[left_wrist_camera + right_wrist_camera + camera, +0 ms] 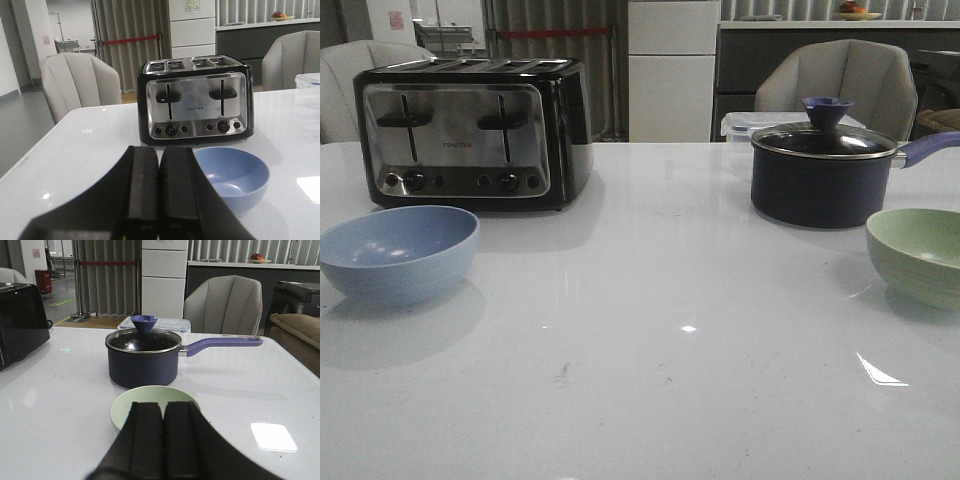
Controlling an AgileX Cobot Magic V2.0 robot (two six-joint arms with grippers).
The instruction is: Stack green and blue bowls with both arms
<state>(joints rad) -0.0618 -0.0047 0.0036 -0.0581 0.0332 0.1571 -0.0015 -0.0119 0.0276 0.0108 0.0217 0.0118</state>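
Note:
The pale blue bowl (398,252) sits on the white table at the left, in front of the toaster. The pale green bowl (920,255) sits at the right edge, in front of the saucepan. Neither arm shows in the front view. In the left wrist view my left gripper (159,152) is shut and empty, above the table just short of the blue bowl (232,175). In the right wrist view my right gripper (164,407) is shut and empty, just short of the green bowl (150,397), which its fingers partly hide.
A black and steel toaster (470,130) stands at the back left. A dark navy saucepan (825,170) with lid and purple handle stands at the back right, a clear plastic box (740,125) behind it. Chairs stand beyond the table's far edge.

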